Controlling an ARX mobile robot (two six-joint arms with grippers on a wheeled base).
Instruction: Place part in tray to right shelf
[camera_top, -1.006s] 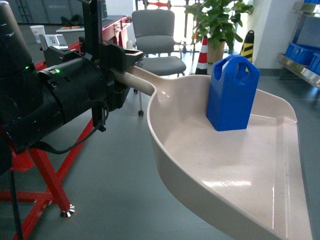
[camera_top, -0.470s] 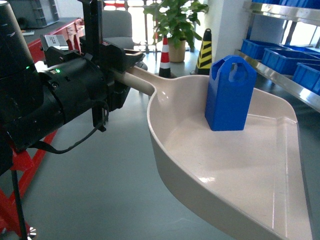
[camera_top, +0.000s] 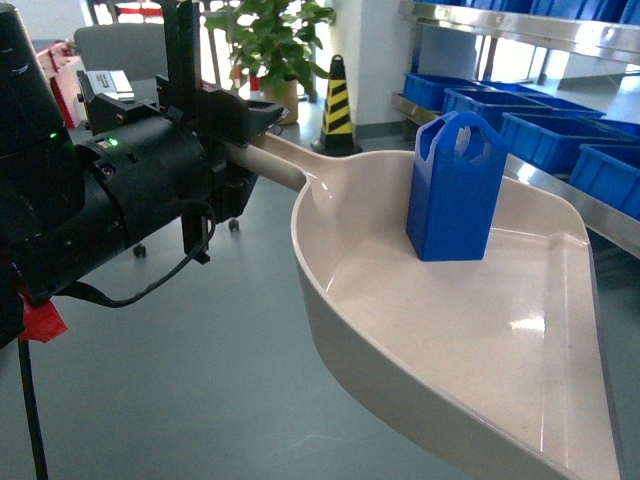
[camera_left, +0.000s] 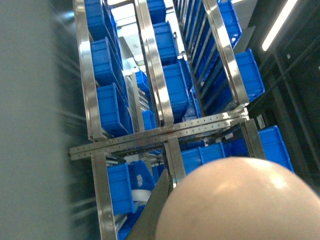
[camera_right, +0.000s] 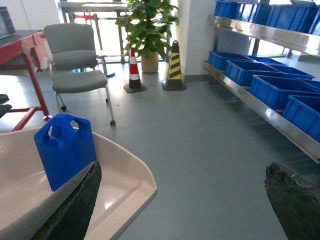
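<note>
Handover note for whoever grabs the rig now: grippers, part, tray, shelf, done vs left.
Left gripper: shut on the tray handle, carrying the tray in the air over the floor.
Right gripper: open, empty, fingers spread wide, beside the tray.
Part: upright in the tray, near its back wall.
Right shelf: ahead on the right, holding blue crates; the tray has not reached it.
Done: part loaded in the tray, tray lifted.
Left: close in on the shelf and set the part on it.
</note>
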